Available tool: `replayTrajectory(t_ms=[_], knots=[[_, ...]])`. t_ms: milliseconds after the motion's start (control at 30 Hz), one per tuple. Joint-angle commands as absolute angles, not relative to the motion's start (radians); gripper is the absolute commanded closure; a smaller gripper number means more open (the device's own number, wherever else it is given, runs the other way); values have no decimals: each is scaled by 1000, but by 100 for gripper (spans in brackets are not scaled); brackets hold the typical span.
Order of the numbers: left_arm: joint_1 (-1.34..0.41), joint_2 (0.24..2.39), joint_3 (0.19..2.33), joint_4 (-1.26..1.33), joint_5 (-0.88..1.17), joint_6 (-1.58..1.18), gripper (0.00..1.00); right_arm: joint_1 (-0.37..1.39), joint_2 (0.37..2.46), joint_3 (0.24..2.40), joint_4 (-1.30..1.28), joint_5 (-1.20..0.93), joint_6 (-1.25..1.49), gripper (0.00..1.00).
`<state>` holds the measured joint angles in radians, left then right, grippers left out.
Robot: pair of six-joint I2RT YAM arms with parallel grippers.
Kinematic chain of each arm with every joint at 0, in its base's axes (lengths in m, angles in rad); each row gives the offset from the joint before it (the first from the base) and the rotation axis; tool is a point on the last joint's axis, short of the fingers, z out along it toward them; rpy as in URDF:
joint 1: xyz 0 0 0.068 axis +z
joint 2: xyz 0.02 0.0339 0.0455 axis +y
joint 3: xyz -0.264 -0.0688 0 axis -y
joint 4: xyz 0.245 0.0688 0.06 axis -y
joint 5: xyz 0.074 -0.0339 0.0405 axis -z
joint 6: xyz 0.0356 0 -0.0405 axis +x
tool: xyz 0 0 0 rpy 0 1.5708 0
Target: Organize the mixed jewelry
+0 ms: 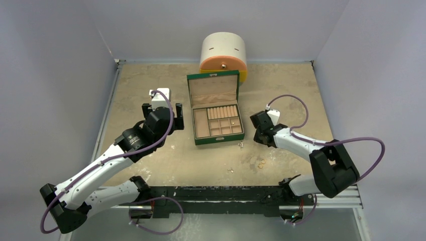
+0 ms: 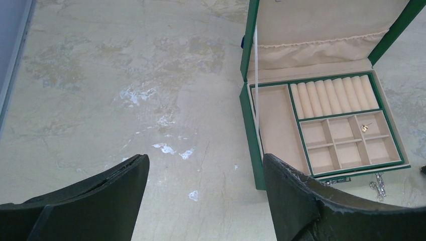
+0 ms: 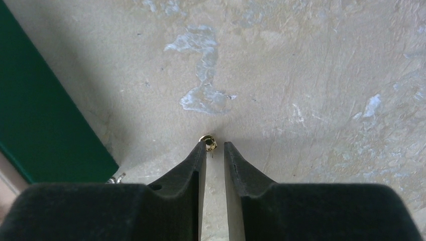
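The mixed jewelry is tiny. A silvery piece [image 1: 240, 145] lies just in front of the green box [image 1: 215, 140], and it also shows in the left wrist view [image 2: 378, 185]. Small gold rings [image 1: 261, 163] and another small bit [image 1: 230, 170] lie nearer on the table. One gold piece [image 2: 365, 126] sits in a small tan compartment of the box. My right gripper [image 3: 216, 146] hangs beside the box's right side, its jaws a narrow gap apart. A tiny gold piece [image 3: 208, 141] sits at the tip of its left finger, not clamped. My left gripper [image 2: 206, 170] is wide open and empty, left of the box.
The green box's lid [image 1: 212, 88] stands open, with ring rolls [image 2: 334, 95] and a long tan compartment [image 2: 275, 120] inside. A white and orange round container [image 1: 223, 54] stands behind the box. Grey walls close in the table on three sides.
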<state>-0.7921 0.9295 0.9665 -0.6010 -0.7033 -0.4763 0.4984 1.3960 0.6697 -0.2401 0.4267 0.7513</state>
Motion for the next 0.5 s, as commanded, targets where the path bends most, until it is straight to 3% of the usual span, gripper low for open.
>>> replayTrajectory(t_ms=[0,467], knots=[[-787,925,959,-581,-714,-459,17,493,1379,655,-238,433,776,79],[-786,925,960,-582,-715,-459,17,491,1353,642,-234,429,781,93]])
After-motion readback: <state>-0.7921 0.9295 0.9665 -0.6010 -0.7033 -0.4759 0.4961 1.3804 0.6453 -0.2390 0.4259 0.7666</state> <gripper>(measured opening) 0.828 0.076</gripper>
